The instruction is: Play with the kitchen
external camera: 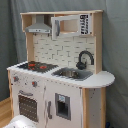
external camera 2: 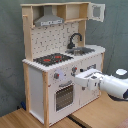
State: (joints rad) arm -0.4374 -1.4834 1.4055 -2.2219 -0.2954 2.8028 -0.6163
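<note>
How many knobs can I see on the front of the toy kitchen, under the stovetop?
2. In the first exterior view, one knob sits near the kitchen's left corner under the stovetop, the other knob further right. More may be hidden.
</note>
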